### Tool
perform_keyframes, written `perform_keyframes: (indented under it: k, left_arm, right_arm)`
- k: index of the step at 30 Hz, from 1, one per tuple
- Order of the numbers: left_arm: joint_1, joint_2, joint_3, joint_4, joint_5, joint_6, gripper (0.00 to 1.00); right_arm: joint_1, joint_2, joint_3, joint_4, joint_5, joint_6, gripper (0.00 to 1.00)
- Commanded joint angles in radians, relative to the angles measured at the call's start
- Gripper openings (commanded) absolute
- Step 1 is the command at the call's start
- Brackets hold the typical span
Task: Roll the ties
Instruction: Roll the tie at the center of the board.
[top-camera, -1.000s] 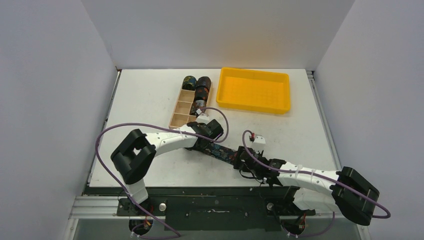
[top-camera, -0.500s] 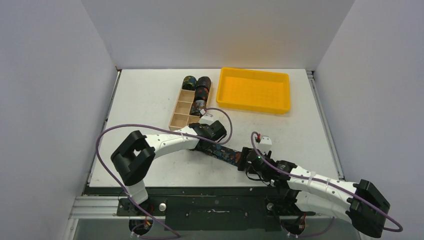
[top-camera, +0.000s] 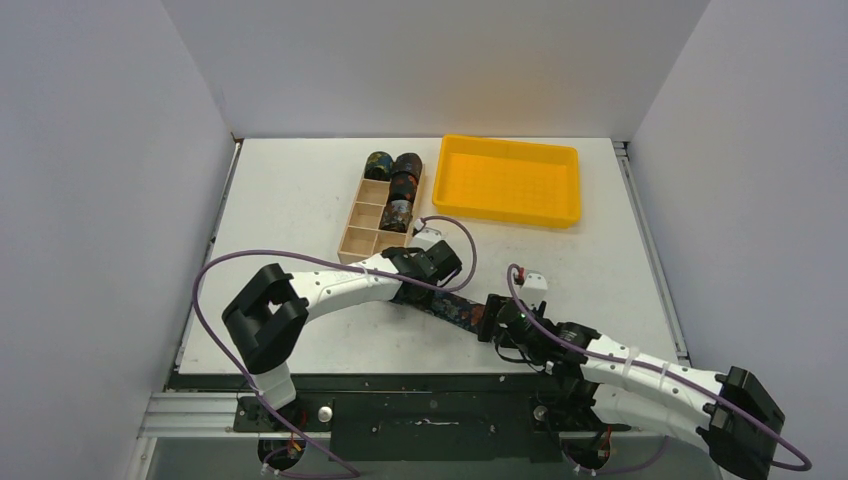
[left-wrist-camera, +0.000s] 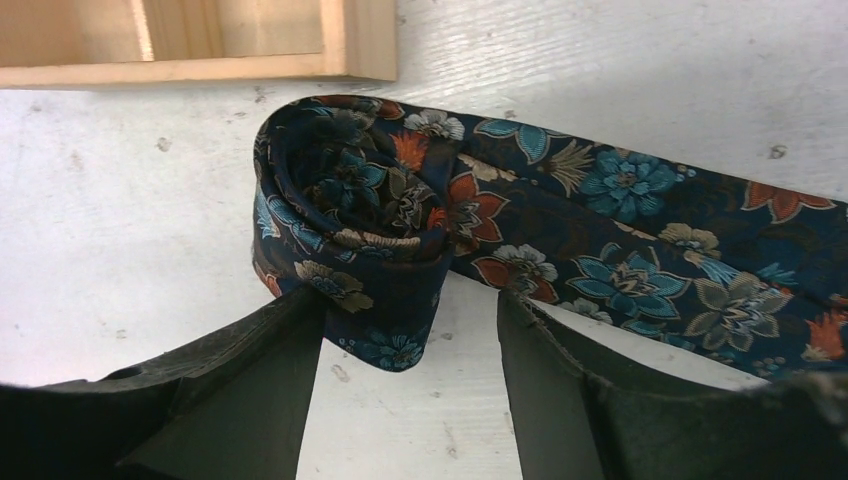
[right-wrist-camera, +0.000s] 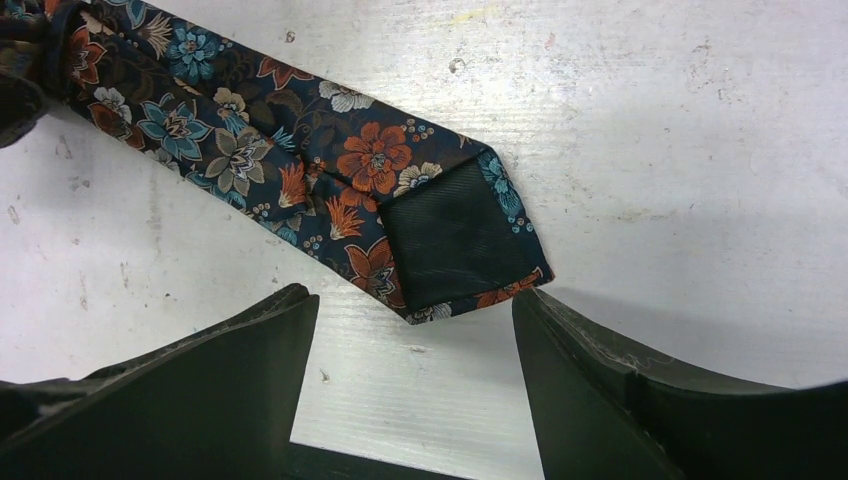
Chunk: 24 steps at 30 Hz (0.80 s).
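On the white bench (top-camera: 290, 190), by its near edge, the half-rolled tie (top-camera: 450, 308) lies diagonally, coil between the parted left fingers (left-wrist-camera: 250, 400), flat tip just ahead of the parted right fingers (right-wrist-camera: 230, 390).

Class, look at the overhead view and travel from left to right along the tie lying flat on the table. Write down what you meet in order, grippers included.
left gripper, at the rolled end → tie, its flat unrolled strip → right gripper, at the free tip
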Motion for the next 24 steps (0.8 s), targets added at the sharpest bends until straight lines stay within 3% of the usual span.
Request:
perform_keyframes:
  k: [1,15,24]
  left_arm:
    - [-0.005,-0.016,0.037,0.082,0.095,0.011,0.62]
    - [-0.004,0.003,0.031,0.199,0.228,0.027,0.64]
    - [0.063,-0.137,-0.05,0.238,0.289,0.027,0.7]
  right_arm:
    - [-0.007,-0.025,0.015,0.007,0.031,-0.008,0.73]
    - [-0.007,-0.07,0.007,0.032,0.006,-0.038,0.72]
    - [-0.007,-0.135,0.054,0.047,-0.029,-0.081,0.79]
